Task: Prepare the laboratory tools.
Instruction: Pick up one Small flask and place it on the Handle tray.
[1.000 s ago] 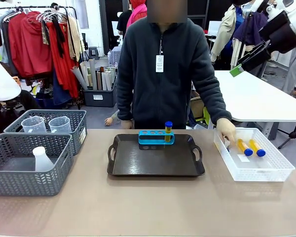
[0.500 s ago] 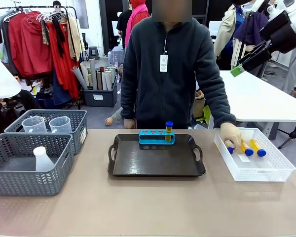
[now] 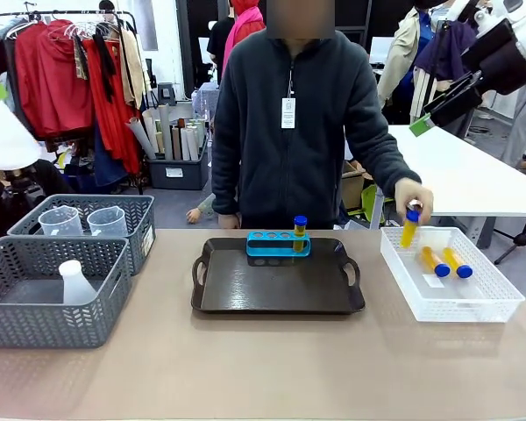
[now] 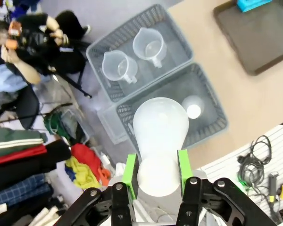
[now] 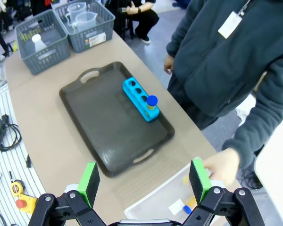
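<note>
**One tube racked, the tray otherwise bare**

The counter (image 3: 263, 377) carries a dark tray (image 3: 245, 294) at mid-frame. Two grey baskets (image 3: 35, 320) sit at lower left and a white crate (image 3: 460, 309) at lower right.

The robot's left hand (image 4: 156, 172) is clamped on the neck of a translucent conical flask (image 4: 159, 132), held high above the baskets at the left edge of the front view. A second flask (image 3: 73, 282) stands in the nearer basket, and two clear beakers (image 3: 60, 221) stand in the farther one. The robot's right hand (image 5: 145, 181) hangs at upper right with its fingers wide apart and nothing between them.

At the tray's far edge a blue rack (image 3: 276, 246) holds one yellow tube (image 3: 300, 230) with a blue cap in its rightmost well. The other wells look empty. The person's hand (image 3: 412, 197) holds a second tube (image 3: 409, 230) above the crate, where two more tubes (image 3: 434, 261) lie side by side.

The job looks to be in its early part, with one of four tubes racked. Three tubes are left to rack, and probably the lifted flask and a beaker are left to set out.
</note>
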Tool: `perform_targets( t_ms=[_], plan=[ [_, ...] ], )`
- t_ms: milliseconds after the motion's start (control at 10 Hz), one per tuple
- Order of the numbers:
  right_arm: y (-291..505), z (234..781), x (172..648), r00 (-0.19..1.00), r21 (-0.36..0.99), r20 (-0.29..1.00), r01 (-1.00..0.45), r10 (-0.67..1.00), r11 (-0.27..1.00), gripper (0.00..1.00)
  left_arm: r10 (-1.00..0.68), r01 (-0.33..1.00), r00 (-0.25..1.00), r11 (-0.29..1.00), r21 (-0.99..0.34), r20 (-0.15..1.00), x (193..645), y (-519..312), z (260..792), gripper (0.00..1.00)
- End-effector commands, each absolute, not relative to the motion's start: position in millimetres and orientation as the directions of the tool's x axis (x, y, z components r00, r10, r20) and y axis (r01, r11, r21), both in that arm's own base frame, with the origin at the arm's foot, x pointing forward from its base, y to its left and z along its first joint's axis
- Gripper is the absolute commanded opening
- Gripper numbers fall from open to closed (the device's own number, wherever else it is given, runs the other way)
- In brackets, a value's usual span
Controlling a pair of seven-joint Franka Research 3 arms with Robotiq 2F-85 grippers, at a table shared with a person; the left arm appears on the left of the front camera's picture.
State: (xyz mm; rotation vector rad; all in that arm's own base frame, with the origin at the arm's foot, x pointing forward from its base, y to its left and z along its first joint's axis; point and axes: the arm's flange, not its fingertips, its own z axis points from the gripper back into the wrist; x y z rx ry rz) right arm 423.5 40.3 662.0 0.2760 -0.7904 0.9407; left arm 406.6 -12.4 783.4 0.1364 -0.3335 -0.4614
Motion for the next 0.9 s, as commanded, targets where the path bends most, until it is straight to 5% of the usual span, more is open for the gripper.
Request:
perform_targets(
  t_ms=[0,300,800],
  plan=[
    [40,662,423,0.337,-0.117,0.713,-0.807,0.615,0.578,1.0,-0.557,0.505,0.776,0.83,0.235,0.297,399,-68,814,0.0],
    [40,662,423,0.337,-0.117,0.713,-0.807,0.615,0.578,1.0,-0.698,0.635,0.638,0.716,0.29,0.326,386,-132,830,0.0],
    [40,662,423,0.337,-0.117,0.713,-0.807,0.615,0.578,1.0,-0.818,0.797,0.412,0.537,0.276,0.401,399,-262,784,0.0]
  ],
)
